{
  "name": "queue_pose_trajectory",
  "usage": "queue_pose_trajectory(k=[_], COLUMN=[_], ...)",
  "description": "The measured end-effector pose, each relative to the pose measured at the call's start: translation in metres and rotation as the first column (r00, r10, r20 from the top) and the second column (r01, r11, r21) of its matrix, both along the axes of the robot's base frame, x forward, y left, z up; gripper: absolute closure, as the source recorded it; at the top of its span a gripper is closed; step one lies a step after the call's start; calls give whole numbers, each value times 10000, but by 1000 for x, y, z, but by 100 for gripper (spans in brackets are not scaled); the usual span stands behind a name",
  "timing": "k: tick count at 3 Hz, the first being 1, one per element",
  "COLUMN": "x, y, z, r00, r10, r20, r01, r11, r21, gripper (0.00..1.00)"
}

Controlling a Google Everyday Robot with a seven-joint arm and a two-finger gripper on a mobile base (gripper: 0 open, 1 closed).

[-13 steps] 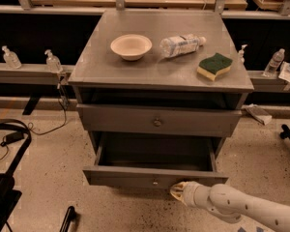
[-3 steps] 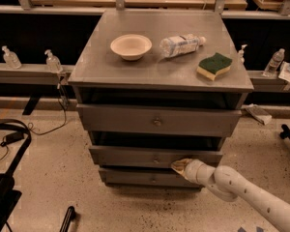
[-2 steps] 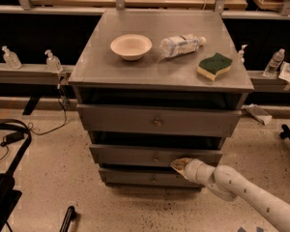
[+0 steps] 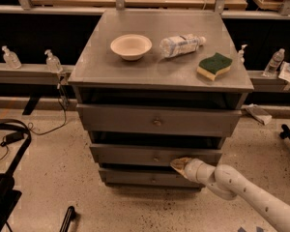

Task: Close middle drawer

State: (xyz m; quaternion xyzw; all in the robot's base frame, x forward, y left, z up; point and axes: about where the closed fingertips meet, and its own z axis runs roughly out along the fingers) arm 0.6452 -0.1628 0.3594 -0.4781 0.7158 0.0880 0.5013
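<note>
Nearest, the white jointed robot arm (image 4: pixel 251 190) reaches in from the lower right over the speckled beige floor (image 4: pixel 48 178), and a black frame with cables (image 4: pixel 5 182) sits at the lower left. The arm ends in one gripper (image 4: pixel 180 164), whose fingers look drawn together into a single tan wedge holding nothing. Its tip touches the front of the middle drawer (image 4: pixel 130 154), to the right of that drawer's small round knob (image 4: pixel 156 158). This flat grey panel is the second of three on the grey metal cabinet (image 4: pixel 87 76) and sits nearly flush in it, with a dark gap above. Below it is the one narrow grey bottom drawer front (image 4: pixel 135 178), and above it the one taller, wider top drawer front (image 4: pixel 116 120). The cabinet top carries three things: one cream round bowl (image 4: pixel 131 46), one clear plastic water bottle (image 4: pixel 181 45) lying on its side, and one sponge, green on top and yellow below (image 4: pixel 214 65). Behind, a grey ledge (image 4: pixel 29 72) holds two small clear pump bottles (image 4: pixel 11 57) on the left. On the right it holds one more pump bottle (image 4: pixel 241 53) and one upright clear bottle (image 4: pixel 275 62).
</note>
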Motion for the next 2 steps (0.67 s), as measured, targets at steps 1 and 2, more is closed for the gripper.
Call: queue_pose_trajectory(k=[1, 2], x=[-11, -29], y=[2, 3], z=[-5, -7], r00=[9997, 9990], r10=[147, 321], r20=[-177, -321], r01=[-142, -306], r11=[9995, 9984], r21=[290, 467], gripper=[100, 100])
